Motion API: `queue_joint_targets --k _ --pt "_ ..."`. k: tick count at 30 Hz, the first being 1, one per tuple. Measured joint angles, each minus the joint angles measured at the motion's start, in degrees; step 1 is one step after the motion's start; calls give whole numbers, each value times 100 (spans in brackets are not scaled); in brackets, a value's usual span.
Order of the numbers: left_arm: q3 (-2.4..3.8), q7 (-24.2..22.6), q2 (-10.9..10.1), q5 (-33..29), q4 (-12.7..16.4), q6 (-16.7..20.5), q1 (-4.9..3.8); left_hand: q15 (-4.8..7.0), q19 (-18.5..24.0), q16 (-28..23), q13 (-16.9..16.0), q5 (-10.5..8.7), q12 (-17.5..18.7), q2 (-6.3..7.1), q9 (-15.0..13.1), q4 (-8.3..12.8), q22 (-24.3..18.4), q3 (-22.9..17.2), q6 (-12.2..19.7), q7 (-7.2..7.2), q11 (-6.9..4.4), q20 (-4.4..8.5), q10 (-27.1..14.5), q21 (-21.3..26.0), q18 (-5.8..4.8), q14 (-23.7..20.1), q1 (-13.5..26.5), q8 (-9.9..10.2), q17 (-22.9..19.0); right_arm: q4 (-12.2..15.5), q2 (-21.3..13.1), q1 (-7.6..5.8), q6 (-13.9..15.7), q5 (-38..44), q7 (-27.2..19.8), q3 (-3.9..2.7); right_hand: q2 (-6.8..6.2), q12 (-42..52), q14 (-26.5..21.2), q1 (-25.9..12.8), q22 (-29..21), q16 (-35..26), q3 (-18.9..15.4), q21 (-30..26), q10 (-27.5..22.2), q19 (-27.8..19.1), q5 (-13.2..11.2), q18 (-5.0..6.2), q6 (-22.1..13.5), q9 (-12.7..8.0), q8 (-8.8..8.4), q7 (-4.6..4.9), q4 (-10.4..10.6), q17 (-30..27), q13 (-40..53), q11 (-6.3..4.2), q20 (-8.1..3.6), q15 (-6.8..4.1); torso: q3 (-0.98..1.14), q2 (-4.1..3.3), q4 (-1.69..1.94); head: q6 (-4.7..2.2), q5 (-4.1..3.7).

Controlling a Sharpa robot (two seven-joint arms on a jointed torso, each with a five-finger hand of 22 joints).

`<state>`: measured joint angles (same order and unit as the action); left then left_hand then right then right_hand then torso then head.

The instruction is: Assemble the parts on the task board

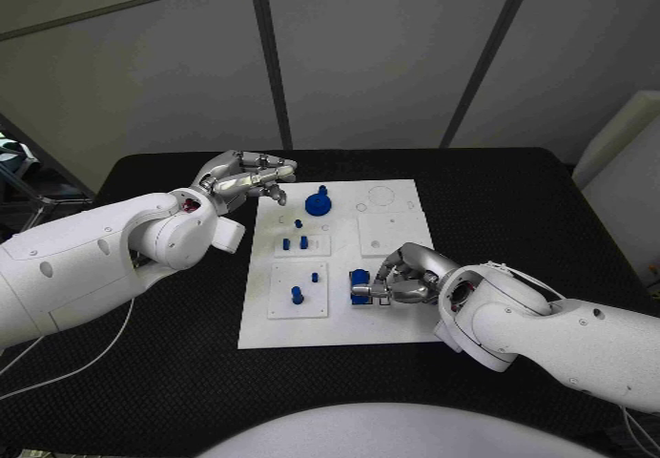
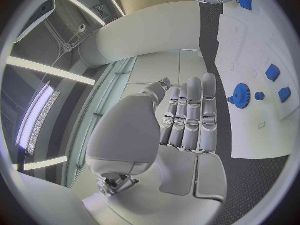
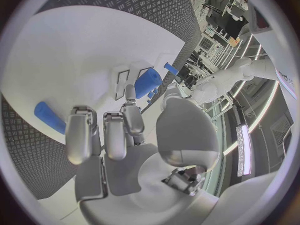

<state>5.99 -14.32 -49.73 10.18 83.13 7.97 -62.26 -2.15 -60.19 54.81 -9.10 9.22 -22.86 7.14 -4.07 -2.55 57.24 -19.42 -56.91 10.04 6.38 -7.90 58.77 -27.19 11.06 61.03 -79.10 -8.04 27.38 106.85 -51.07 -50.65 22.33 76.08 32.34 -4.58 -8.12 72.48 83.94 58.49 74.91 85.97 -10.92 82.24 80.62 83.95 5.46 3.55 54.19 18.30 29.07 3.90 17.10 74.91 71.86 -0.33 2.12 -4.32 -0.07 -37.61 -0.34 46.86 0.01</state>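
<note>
Nearest the head camera, the right hand (image 1: pixel 401 278) sits at about four o'clock on the task board (image 1: pixel 399 320), its silver fingers curled around a blocky blue part (image 1: pixel 360 287) but not gripping it, at the plate's lower right panel. From the right wrist, a blue cylinder (image 3: pixel 147 82) stands just past the fingertips, and a second blue peg (image 3: pixel 49 117) lies off to one side on the white plate.

At ten o'clock the left hand (image 1: pixel 252 177) hovers off the board's corner, fingers straight and together, holding nothing. A toothed blue gear (image 1: pixel 318 201) sits at twelve o'clock, with small blue pegs (image 1: pixel 295 242) standing in raised white square panels below it.

Under the smooth matte plate lies a black table (image 1: pixel 165 372) with a fine diamond texture. Pale wall panels (image 1: pixel 371 67) divided by dark strips stand behind.
</note>
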Motion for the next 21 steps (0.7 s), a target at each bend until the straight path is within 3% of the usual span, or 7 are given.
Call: queue_joint_targets --k 3,6,11,21 --pt "0 2 -1 0 0 -4 0 0 0 0 0 0 0 0 0 0 0 0 0 0 0 0 0 0 0 0 0 0 0 15 -8 0 -9 40 -13 0 55 -27 0 -42 0 0 108 -17 -8 0 99 0 0 25 0 0 -12 0 0 -8 0 0 0 1 -2 1 -1" --pt "0 3 -4 0 0 -8 0 -20 0 0 0 0 0 0 0 0 0 0 0 0 0 0 0 0 -1 -20 0 0 0 27 -29 0 -31 70 -47 0 218 -27 0 114 0 0 219 -17 -8 0 320 0 0 53 38 0 -32 0 9 -8 0 0 0 4 -3 -4 -1" --pt "0 4 -8 0 3 -12 0 -20 0 0 0 0 0 0 0 1 0 -1 0 0 0 0 0 0 0 -20 0 0 0 57 -81 0 -81 122 -129 0 456 -27 0 837 0 0 395 -17 6 0 638 0 43 136 150 -43 -176 0 66 -22 0 0 0 4 -5 -5 -1" --pt "-1 9 -10 0 4 -19 0 -20 0 0 1 0 0 0 0 1 -7 -1 21 21 -20 0 -20 23 0 -20 0 0 1 86 -65 -16 -142 331 -265 -18 544 -26 1 1516 -1 0 424 -17 34 0 759 0 97 247 304 -96 -495 0 110 -51 -40 -41 -2 4 -2 9 -5"
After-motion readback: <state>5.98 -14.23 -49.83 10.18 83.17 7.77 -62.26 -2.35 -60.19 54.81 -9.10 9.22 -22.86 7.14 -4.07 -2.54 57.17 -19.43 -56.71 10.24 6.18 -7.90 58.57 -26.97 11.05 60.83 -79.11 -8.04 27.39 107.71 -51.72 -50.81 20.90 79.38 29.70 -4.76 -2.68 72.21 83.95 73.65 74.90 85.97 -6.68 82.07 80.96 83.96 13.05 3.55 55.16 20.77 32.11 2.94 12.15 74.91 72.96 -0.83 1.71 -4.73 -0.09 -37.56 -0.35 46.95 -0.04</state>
